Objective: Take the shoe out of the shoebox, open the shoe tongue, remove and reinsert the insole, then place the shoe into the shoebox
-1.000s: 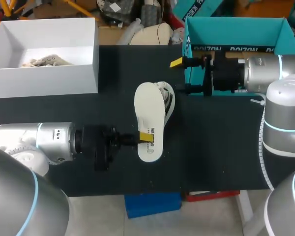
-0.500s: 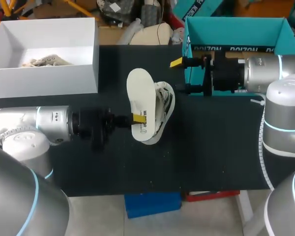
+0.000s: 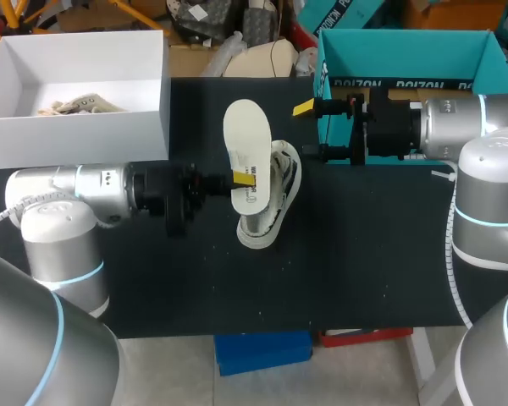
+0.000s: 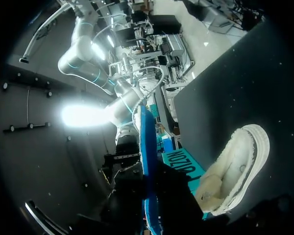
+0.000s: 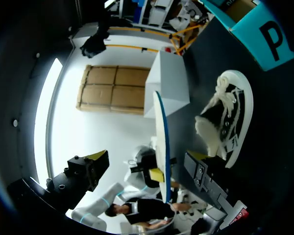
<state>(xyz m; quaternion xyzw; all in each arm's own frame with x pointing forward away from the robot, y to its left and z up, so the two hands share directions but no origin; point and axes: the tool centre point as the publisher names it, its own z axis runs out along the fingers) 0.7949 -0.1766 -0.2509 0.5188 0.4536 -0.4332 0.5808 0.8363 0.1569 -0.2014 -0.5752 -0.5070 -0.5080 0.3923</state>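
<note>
Step, judged: reinsert insole (image 3: 244,150) | left jaws pinching insole edge, above shoe (image 3: 269,211) | right jaws spread, beside shoe | tip: steady shoe, feed toe end into opening first

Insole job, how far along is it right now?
Done: the shoe lies out on the table, and the insole is out of it. In hand: the left gripper holds the insole raised over the shoe. Left: slide the insole back in, then put the shoe into the teal shoebox, beside which the right gripper hangs open.
</note>
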